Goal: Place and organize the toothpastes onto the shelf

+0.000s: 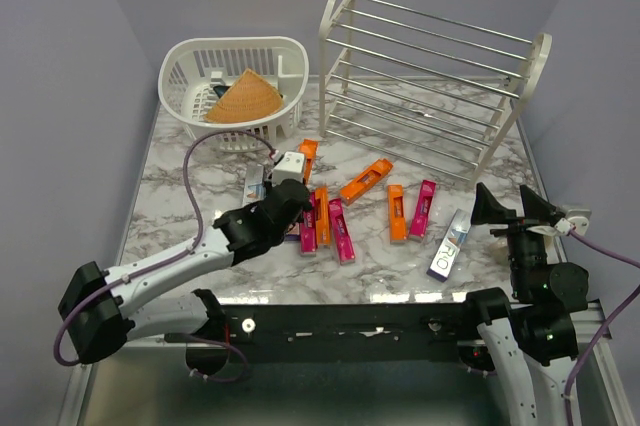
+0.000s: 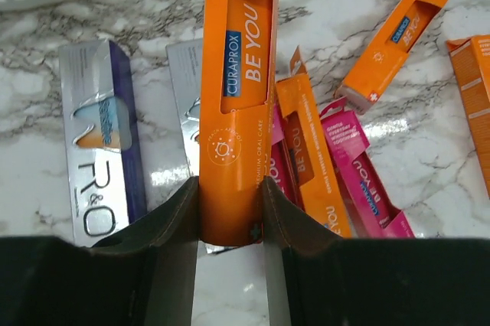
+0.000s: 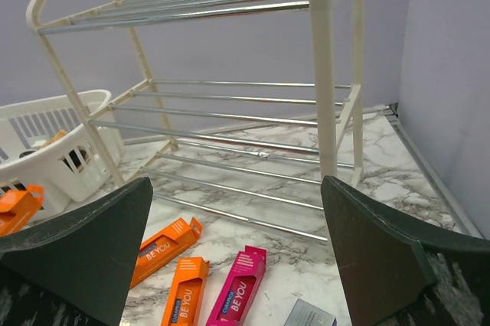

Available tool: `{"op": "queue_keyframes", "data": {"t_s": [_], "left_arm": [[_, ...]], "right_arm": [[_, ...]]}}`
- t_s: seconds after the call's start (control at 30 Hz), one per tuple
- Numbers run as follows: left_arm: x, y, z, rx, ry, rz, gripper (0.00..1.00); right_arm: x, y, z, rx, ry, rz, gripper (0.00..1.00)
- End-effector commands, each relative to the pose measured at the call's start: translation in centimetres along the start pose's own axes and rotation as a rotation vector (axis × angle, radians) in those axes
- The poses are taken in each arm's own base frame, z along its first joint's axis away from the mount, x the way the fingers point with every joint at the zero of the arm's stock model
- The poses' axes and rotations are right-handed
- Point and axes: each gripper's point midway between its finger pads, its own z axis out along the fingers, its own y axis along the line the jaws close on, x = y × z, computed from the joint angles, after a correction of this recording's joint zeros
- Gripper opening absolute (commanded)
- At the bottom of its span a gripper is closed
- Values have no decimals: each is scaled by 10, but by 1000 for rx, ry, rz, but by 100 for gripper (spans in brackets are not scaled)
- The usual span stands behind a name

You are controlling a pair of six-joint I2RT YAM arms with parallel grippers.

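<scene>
My left gripper (image 1: 301, 168) is shut on a small orange toothpaste carton (image 2: 237, 104), its fingers (image 2: 184, 219) pressed on both sides of the carton's near end. Under it lie two silver cartons (image 2: 99, 142), magenta ones (image 2: 367, 180) and more orange ones (image 2: 402, 31). On the marble, orange (image 1: 366, 180), orange (image 1: 397, 211), magenta (image 1: 423, 208) and silver (image 1: 450, 244) cartons lie loose. The cream shelf (image 1: 335, 36) stands at the back right with nothing on its rods; it also shows in the right wrist view (image 3: 325, 73). My right gripper (image 1: 510, 204) is open and empty near the silver carton.
A white slotted basket (image 1: 190, 56) holding a tan woven cone (image 1: 243, 98) stands at the back left. Grey walls close in the table on three sides. The shelf's lowest rods (image 3: 230, 188) run close above the marble.
</scene>
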Motion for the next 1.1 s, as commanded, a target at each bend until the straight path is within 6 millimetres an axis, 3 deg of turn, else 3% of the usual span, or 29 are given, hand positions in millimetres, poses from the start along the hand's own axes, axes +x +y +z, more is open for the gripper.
{"op": "queue_keyframes", "data": {"t_s": [0.0, 0.13, 0.17, 0.23, 0.3, 0.33, 0.4, 0.43, 0.5, 0.53, 0.57, 0.83, 0.87, 1.07], "left_arm": [[-56, -37, 35, 119, -102, 81, 39], [-86, -55, 67, 191, -122, 86, 39], [-77, -62, 81, 213, -85, 104, 39], [-96, -67, 95, 223, -115, 98, 39], [-92, -75, 117, 238, -106, 115, 39], [-104, -77, 124, 244, -123, 106, 39], [-94, -82, 147, 252, -85, 117, 39], [-109, -83, 155, 252, -107, 114, 39], [-100, -85, 178, 247, -80, 125, 38], [-112, -91, 183, 258, -100, 118, 38], [-103, -89, 198, 248, -81, 123, 39], [-118, -96, 242, 269, -120, 106, 39], [-109, -95, 250, 268, -96, 110, 39], [-111, -90, 274, 247, -92, 103, 39]], "right_arm": [[-57, 0, -54, -47, -265, 59, 100], [-57, 1, -54, -57, -264, 65, 100], [-57, 2, -54, -61, -262, 67, 100], [-57, 2, -54, -62, -261, 70, 100], [-57, 2, -54, -64, -261, 69, 100], [-56, 2, -54, -66, -259, 69, 100], [-56, 3, -54, -68, -260, 71, 100], [-56, 3, -54, -68, -258, 70, 100], [-56, 3, -54, -71, -259, 71, 100], [-56, 2, -54, -67, -258, 70, 100], [-56, 3, -54, -70, -259, 71, 100], [-54, -2, -52, -53, -254, 69, 100], [-54, -2, -53, -54, -255, 72, 100], [-53, -3, -52, -50, -252, 72, 100]]}}
